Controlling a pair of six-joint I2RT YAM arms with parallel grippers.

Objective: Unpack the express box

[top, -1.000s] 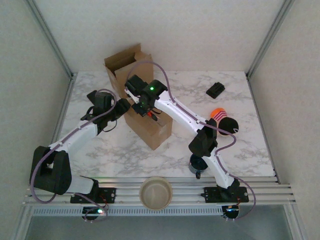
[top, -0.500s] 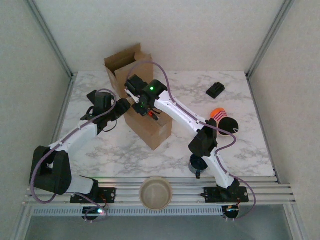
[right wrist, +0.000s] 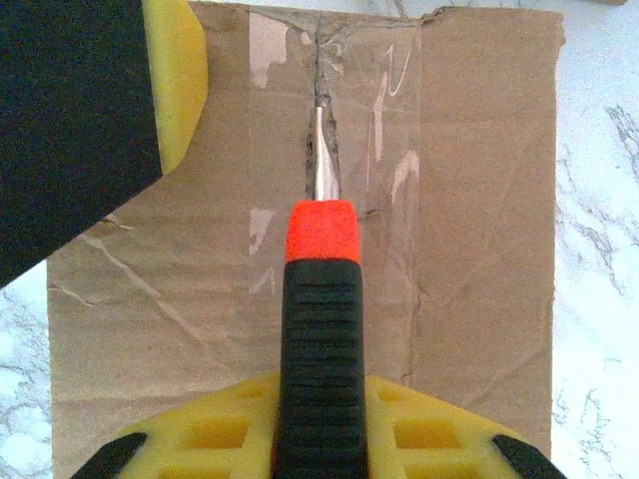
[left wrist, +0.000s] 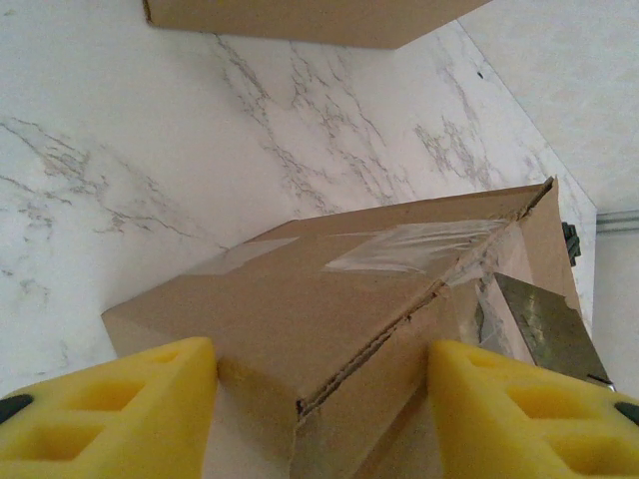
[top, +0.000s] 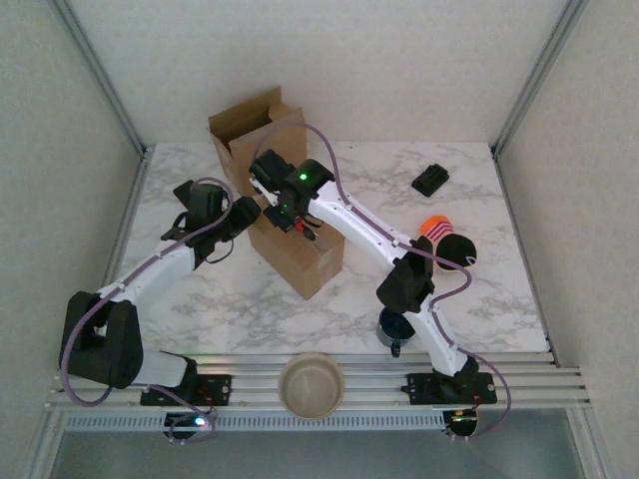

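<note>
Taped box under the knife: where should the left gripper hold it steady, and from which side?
Probably the corner nearest the left gripper, approached from the left, pads on the two side walls. The taped box stands upright with the knife set on the tape on top, so a side grip braces it clear of the blade. The gripper straddles that corner.
</note>
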